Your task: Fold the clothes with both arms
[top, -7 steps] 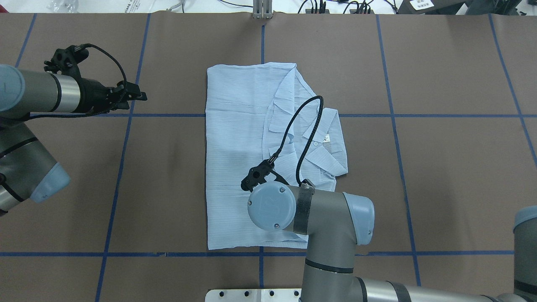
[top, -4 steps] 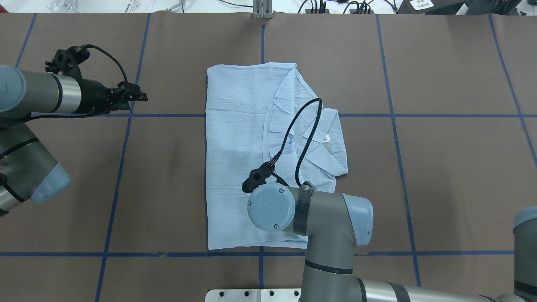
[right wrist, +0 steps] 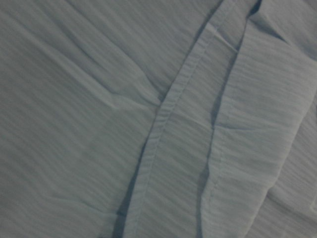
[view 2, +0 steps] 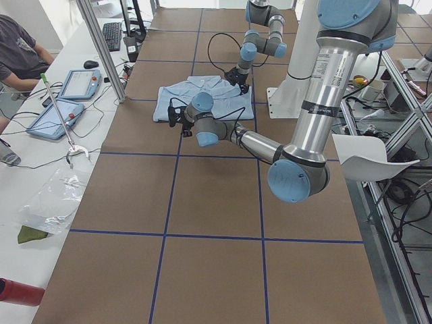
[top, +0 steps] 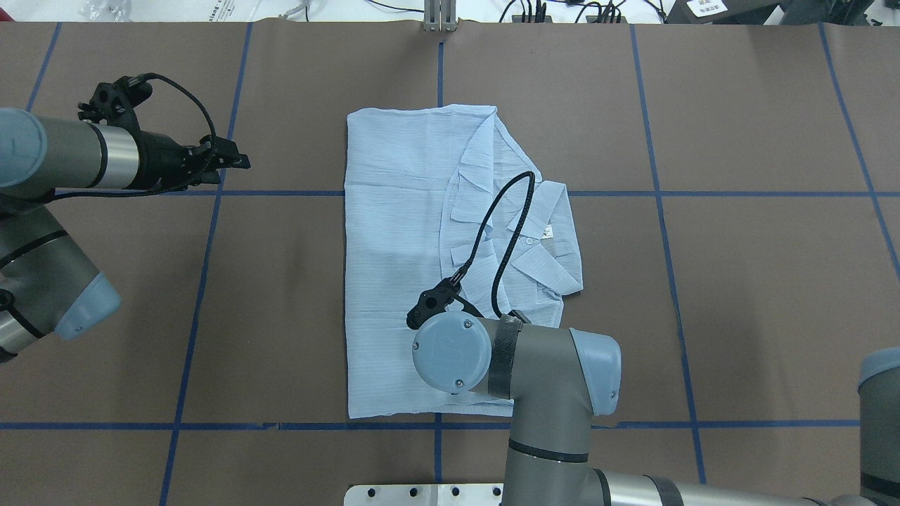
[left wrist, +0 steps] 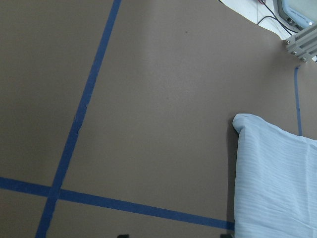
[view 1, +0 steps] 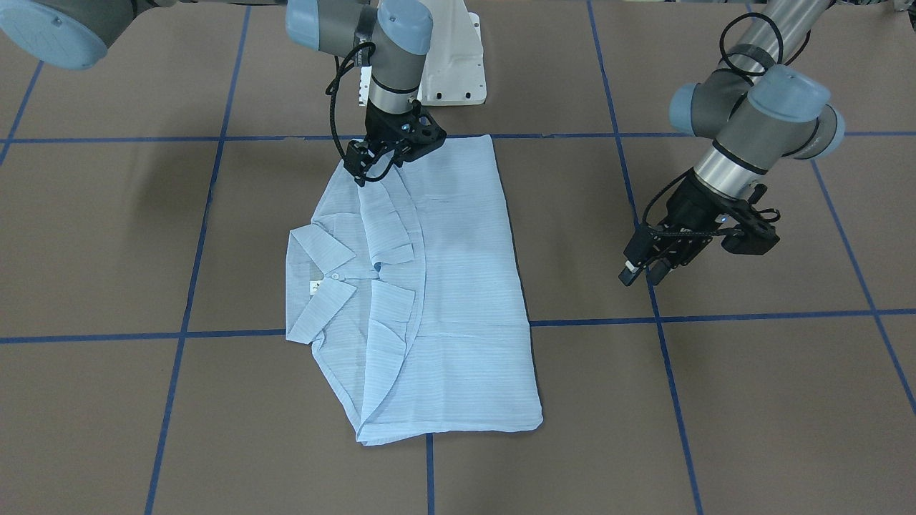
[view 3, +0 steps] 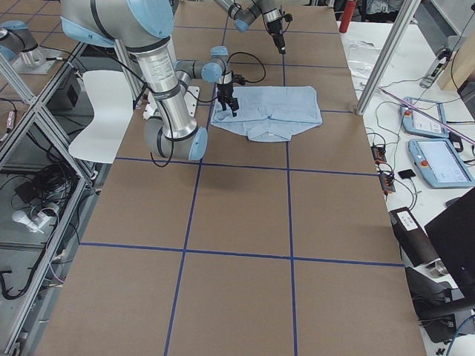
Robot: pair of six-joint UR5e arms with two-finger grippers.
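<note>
**Shirt folded mid-table, right arm down on it, left arm off to the side**

The pale-blue shirt lies flat in the centre of the overhead frame on the brown table. It's folded into a tall rectangle, with the collar towards the frame's right. The right gripper is down at the shirt's edge in the upper middle of the front-facing frame. Honestly can't tell how far apart its jaws are, but it's not pinching cloth, and its wrist camera shows nothing but fabric and seams. The left gripper hangs over bare table at the right of that frame, well apart from the shirt. Its fingers look a bit parted, with nothing between them.
</note>
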